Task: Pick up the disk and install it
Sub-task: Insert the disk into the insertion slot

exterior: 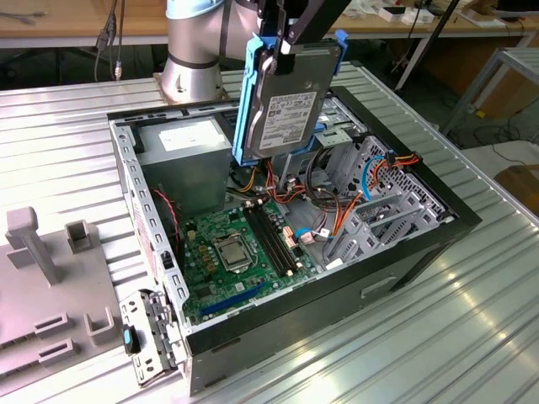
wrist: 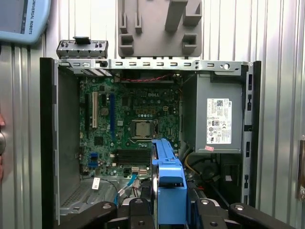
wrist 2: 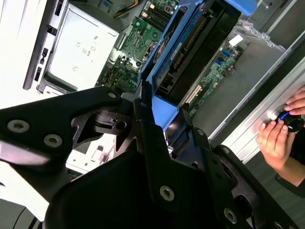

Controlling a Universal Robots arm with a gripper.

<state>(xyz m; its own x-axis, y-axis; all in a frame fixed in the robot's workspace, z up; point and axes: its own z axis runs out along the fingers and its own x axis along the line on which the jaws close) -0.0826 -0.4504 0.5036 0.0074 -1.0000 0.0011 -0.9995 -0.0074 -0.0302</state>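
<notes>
Ribbed metal worktop [exterior: 472, 337]: carries the open computer case, with bare surface at 5 o'clock of the case in the exterior view.
Computer case [exterior: 404, 278]: black, side panel off, interior open upward. Its rim walls bound a descent on every side.
Power supply [exterior: 181, 160]: grey box at 10 o'clock inside the case. Its tall edge stands near the disk's lower corner.
Motherboard [exterior: 223, 261]: green, lying low at 7 o'clock on the case floor, with free air above it.
Drive cage [exterior: 396, 210]: grey metal at 3 o'clock inside the case. Orange and blue cables [exterior: 381, 181] crowd just beside it, and no disk seems seated there.
Disk [exterior: 286, 114]: in its blue carrier, aloft at 12 o'clock over the case, on edge and tilted, touching nothing below.
Tool [exterior: 276, 52]: clenched on the disk's upper carrier edge.
Hand [wrist 2: 274, 140]: a person's, resting on a control outside the case wall, in the second wrist view.
Progress: pickup judged done, installation left.
</notes>
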